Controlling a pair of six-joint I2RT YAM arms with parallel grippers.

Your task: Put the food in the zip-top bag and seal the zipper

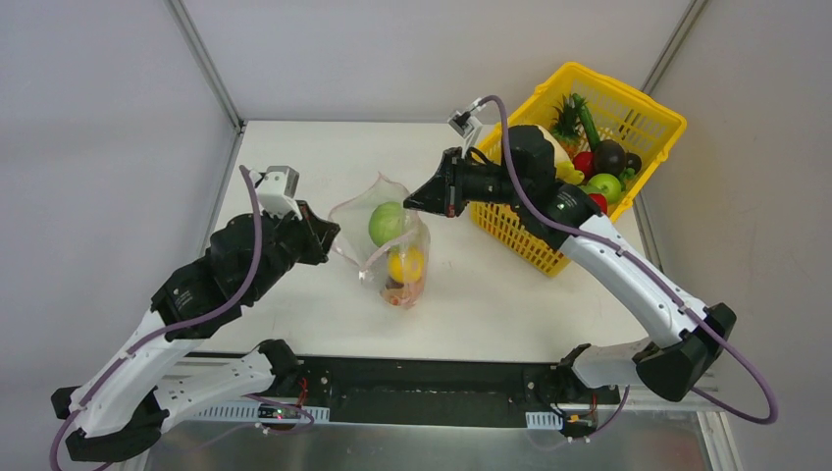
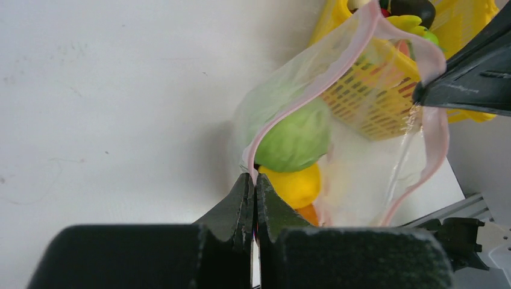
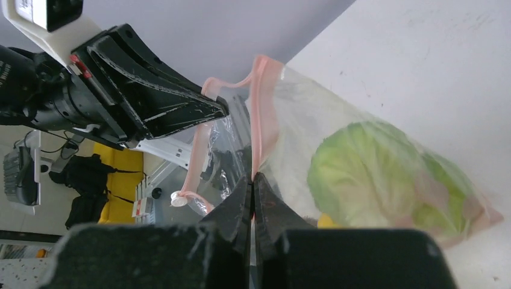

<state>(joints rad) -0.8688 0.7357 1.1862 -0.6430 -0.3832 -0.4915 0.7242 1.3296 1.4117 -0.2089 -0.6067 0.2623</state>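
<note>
two pairs of jaws pinch the zipper (image 3: 259, 108) at opposite ends; the zip-top bag (image 1: 392, 245) hangs from them, cabbage (image 1: 386, 223) inside. draw them apart evenly, so the strip flattens for sealing.

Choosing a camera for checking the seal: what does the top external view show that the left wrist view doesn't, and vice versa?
Only the top external view: both arms whole and the entire yellow lattice plastic basket with its leftover toy food. Only the left wrist view: close up, the left gripper shut on the thin pink-red zipper strip. Both: the clear floppy zip-top bag holding a round green toy cabbage and a yellow toy fruit, with the right gripper at the opposite side of its mouth.
</note>
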